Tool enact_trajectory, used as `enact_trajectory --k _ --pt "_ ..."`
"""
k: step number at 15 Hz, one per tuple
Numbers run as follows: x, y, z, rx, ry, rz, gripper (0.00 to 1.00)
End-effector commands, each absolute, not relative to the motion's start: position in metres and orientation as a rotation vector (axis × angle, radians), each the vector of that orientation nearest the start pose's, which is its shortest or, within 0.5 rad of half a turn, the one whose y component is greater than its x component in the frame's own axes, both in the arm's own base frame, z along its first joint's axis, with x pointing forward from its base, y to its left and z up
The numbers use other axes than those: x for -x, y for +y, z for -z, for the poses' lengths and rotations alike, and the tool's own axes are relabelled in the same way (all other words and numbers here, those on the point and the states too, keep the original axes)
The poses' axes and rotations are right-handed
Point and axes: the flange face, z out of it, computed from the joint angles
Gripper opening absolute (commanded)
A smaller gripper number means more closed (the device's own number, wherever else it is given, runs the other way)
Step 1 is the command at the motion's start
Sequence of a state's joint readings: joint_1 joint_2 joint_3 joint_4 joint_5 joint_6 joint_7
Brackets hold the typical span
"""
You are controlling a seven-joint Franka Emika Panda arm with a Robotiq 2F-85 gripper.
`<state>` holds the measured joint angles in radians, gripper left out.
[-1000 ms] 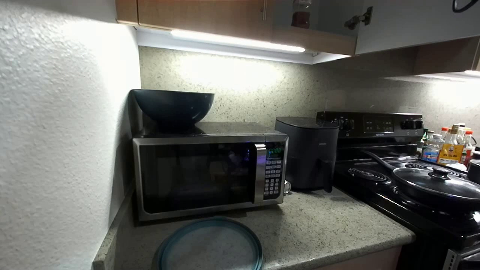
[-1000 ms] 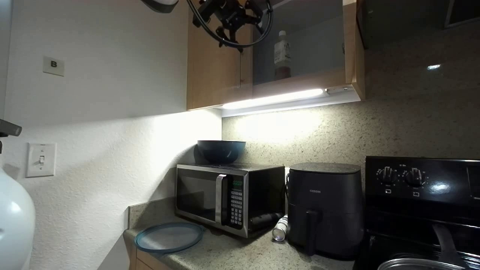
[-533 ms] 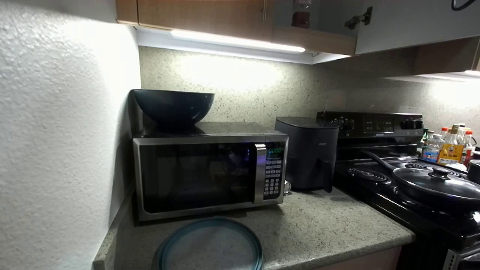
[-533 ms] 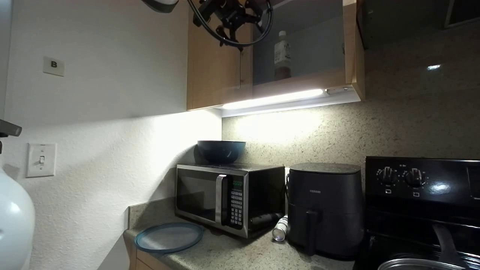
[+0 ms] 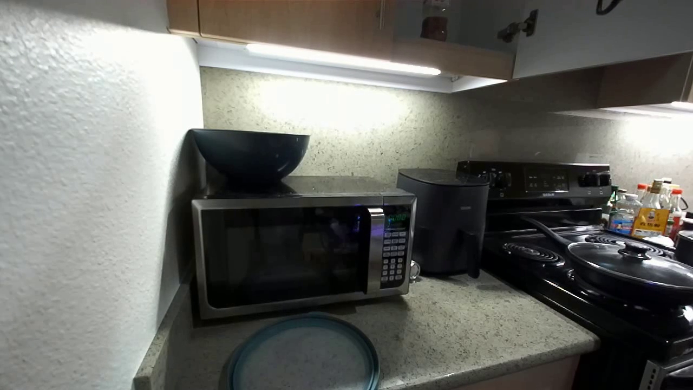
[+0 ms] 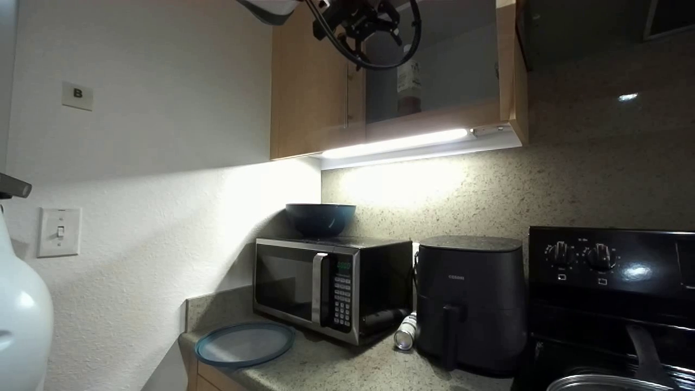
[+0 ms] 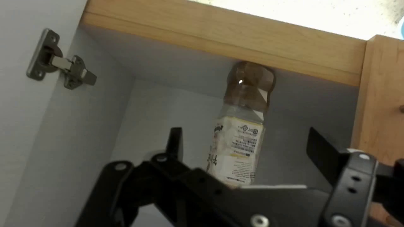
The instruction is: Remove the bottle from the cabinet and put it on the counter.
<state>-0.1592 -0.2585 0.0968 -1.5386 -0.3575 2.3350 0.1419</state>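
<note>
1. The gripper (image 7: pixel 247 146) has shifted right in an exterior view, and its cable (image 6: pixel 374 67) now crosses in front of the bottle (image 7: pixel 241 138).
2. The jaws stand wide and hold nothing; in the wrist view the bottle shows between them, its cap hidden.
3. The bottle stands upright inside the cabinet (image 6: pixel 450 117), right of its closed door (image 6: pixel 315 108).
4. This looks like lining up for a grasp; lifting out and setting down on the counter (image 5: pixel 460 325) are still to do, likely after reaching farther in.
</note>
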Motion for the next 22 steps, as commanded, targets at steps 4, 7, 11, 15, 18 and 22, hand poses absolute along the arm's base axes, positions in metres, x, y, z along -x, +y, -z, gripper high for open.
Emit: enact_trajectory --k 4,7,11,15,18,22 --pt "-0.516 -0.019 -0.884 2.971 0.061 1.793 1.0" --pt "-0.525 -0.018 -0.885 2.964 0.054 1.797 1.0" --pt "-0.543 -0.022 -0.887 2.874 0.117 1.831 1.0" --pt "-0.574 -0.025 -0.891 2.75 0.168 1.895 1.0" --pt "-0.595 -0.032 -0.887 2.703 0.256 1.867 1.0" --pt "-0.597 -0.031 -0.877 2.743 0.241 1.851 1.0"
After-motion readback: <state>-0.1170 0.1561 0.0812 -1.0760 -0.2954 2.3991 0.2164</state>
